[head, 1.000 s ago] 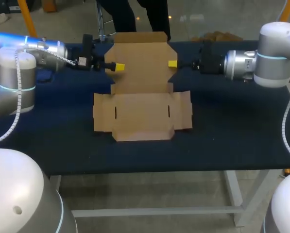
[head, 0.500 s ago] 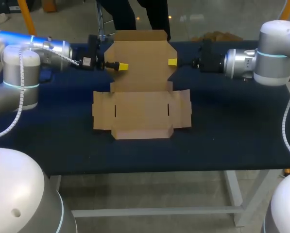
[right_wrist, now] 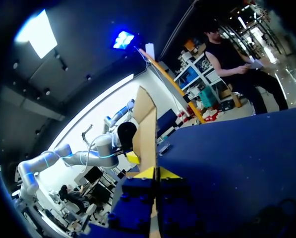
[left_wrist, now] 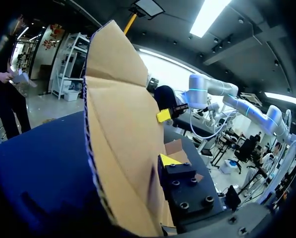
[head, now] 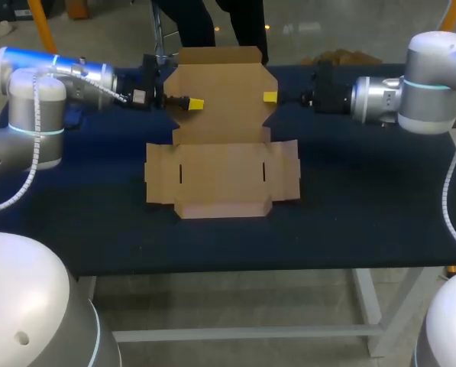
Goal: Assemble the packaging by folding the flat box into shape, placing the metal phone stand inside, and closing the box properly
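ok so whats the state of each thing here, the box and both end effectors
cardboard box, half folded: rear panel raised, front part flat on the table
left end effector, at the raised panel's left side, grip unclear
right end effector, shut on the raised panel's right edge

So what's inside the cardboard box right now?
Nothing shows inside the cardboard box: its flat panels are bare. The bit of table under the box, and whatever is behind its raised back panel, are covered, so they can't be seen.
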